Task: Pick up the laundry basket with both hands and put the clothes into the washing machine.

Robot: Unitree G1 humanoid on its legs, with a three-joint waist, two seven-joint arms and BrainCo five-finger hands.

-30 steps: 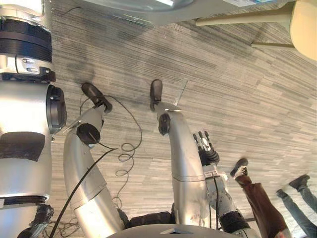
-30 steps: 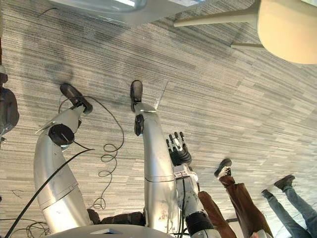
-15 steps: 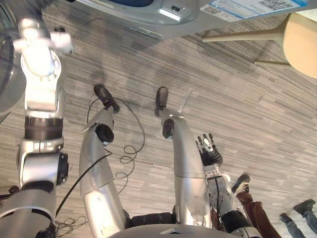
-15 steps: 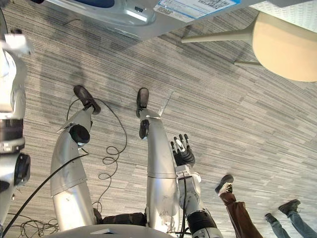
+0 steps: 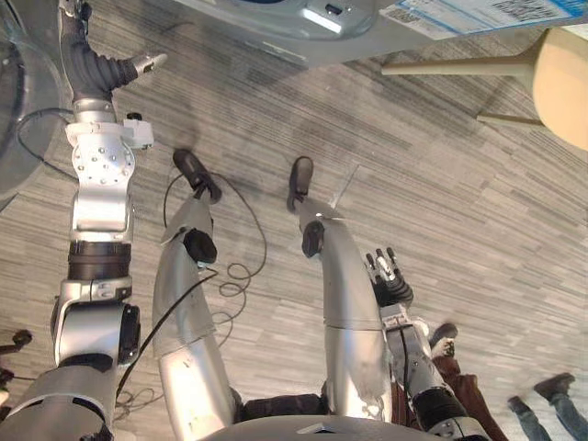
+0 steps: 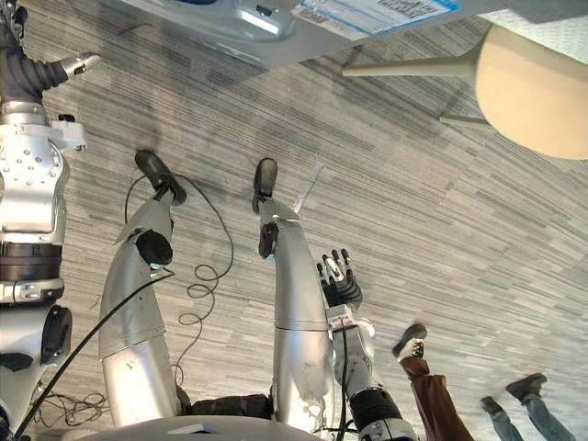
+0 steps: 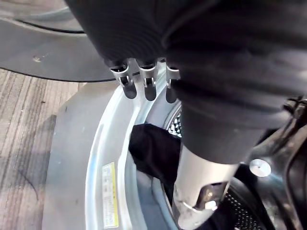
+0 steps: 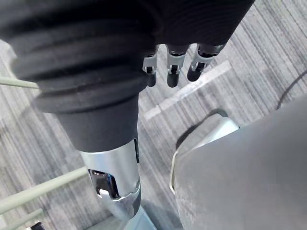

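Washing machine [image 7: 96,158], at twelve o'clock ahead, stands open with a dark garment [image 7: 153,153] lying in the drum mouth (partly over the rim, it seems). The left hand [image 5: 92,66], up at ten o'clock, has straight, empty fingers. The right hand [image 6: 338,280] hangs at five o'clock, fingers loose. Loading looks nearly done.

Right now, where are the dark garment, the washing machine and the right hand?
dark garment [image 7: 151,151]: left wrist view, its bunched middle.
washing machine [image 7: 96,158]: left wrist view, silver door ring.
right hand [image 6: 339,288]: right eye view, dark back.
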